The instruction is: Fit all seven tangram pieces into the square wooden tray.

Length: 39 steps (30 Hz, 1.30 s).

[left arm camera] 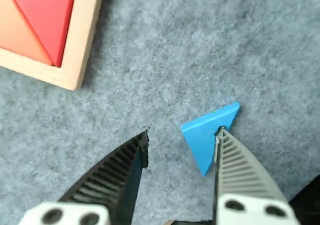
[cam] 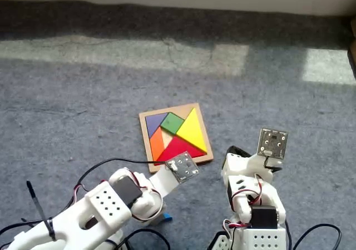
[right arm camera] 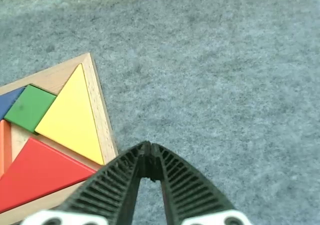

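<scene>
left fingers (left arm camera: 117, 172) spread, one tip touching blue triangle (left arm camera: 202, 135) on carpet, apart from tray (left arm camera: 80, 40). right fingers (right arm camera: 120, 180) pressed together, near tray edge.

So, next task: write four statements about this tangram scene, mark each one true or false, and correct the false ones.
1. The small blue triangle piece lies on the grey carpet, outside the square wooden tray. True.
2. The left gripper is shut on the blue triangle. False: it is open, with the triangle beside one finger.
3. The large yellow triangle piece sits inside the tray. True.
4. The right gripper holds the green square piece. False: it is shut and empty, and the green square is in the tray.
</scene>
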Motion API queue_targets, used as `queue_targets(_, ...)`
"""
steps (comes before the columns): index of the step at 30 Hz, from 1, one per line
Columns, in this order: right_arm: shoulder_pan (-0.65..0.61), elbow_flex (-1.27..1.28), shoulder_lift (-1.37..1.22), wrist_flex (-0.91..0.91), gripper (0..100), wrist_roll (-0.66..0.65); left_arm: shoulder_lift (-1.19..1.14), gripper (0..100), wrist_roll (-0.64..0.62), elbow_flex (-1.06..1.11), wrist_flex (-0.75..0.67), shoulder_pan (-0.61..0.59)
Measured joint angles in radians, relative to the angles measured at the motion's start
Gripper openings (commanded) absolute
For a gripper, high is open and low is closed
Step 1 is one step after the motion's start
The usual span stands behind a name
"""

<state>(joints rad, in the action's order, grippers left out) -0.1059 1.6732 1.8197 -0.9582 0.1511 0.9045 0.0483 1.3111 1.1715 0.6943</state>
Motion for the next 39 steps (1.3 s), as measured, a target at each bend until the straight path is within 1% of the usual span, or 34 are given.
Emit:
queue_targets(8, 0.0, 0.0, 0.0, 0.0, 0.5, 0.0, 0.005, 22, -0.002, 0.005, -0.003, -0.141)
queue_targets(11, 0.0, 0.0, 0.0, 0.0, 0.5, 0.0, 0.002, 22, -0.002, 0.005, -0.02, -0.219)
queue_targets(15, 0.0, 0.0, 0.0, 0.0, 0.5, 0.0, 0.002, 22, -0.002, 0.005, -0.087, -0.365)
queue_targets(17, 0.0, 0.0, 0.0, 0.0, 0.5, 0.0, 0.0, 22, 0.0, -0.014, -0.092, -0.425)
queue_targets(19, 0.0, 0.0, 0.0, 0.0, 0.5, 0.0, 0.0, 22, -0.002, -0.064, -0.064, -0.451)
queue_targets(25, 0.0, 0.0, 0.0, 0.0, 0.5, 0.0, -0.002, 22, 0.005, -0.262, 0.138, -0.436)
queue_targets(27, 0.0, 0.0, 0.0, 0.0, 0.5, 0.0, -0.002, 22, 0.051, -0.296, 0.204, -0.391)
queue_targets(29, 0.0, 0.0, 0.0, 0.0, 0.5, 0.0, -0.002, 22, 0.095, -0.299, 0.236, -0.336)
queue_targets(31, 0.0, 0.0, 0.0, 0.0, 0.5, 0.0, -0.002, 22, 0.114, -0.299, 0.238, -0.292)
queue_targets(34, 0.0, 0.0, 0.0, 0.0, 0.5, 0.0, -0.002, 23, 0.12, -0.282, 0.23, -0.259)
queue_targets(37, 0.0, 0.0, 0.0, 0.0, 0.5, 0.0, 0.0, 23, 0.12, -0.23, 0.175, -0.221)
queue_targets(39, 0.0, 0.0, 0.0, 0.0, 0.5, 0.0, 0.0, 26, 0.126, -0.19, 0.135, -0.212)
